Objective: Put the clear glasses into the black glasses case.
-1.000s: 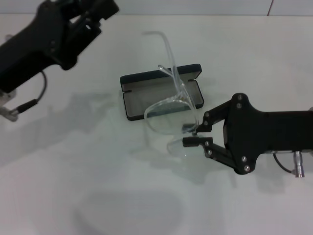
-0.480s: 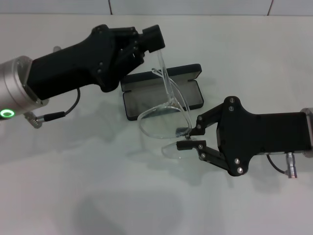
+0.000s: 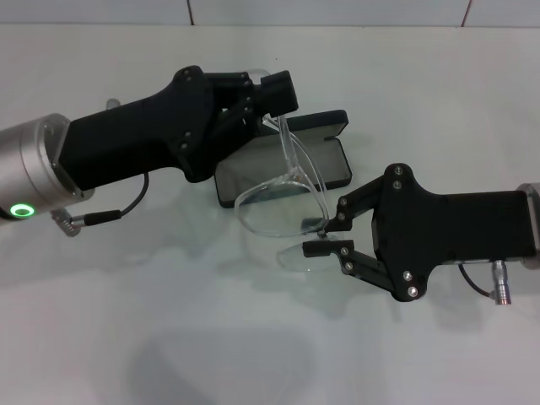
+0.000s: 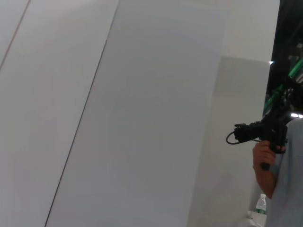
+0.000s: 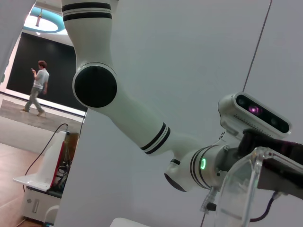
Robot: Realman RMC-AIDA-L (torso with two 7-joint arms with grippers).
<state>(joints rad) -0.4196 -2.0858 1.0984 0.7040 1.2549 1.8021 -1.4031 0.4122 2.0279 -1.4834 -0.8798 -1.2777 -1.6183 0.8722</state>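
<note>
The clear glasses [image 3: 291,169] hang in the air over the white table, one thin arm rising steeply toward the back. My right gripper [image 3: 325,236] is shut on the middle of their frame; a clear piece of the glasses [image 5: 236,189] fills the right wrist view's corner. My left gripper [image 3: 274,91] has come in from the left and sits at the upper part of the raised arm, touching or very close to it. Behind the glasses lies the black glasses case [image 3: 325,156], open with grey lining showing and its left part hidden by the left gripper.
The white table [image 3: 169,321] carries nothing else in the head view. My left arm [image 5: 142,127] and its wrist camera [image 5: 255,111] show in the right wrist view. A person holding a camera [image 4: 267,137] stands by a wall in the left wrist view.
My left arm swung in from the far left to the glasses' raised arm, covering part of the case. The right gripper kept the glasses in nearly the same place.
</note>
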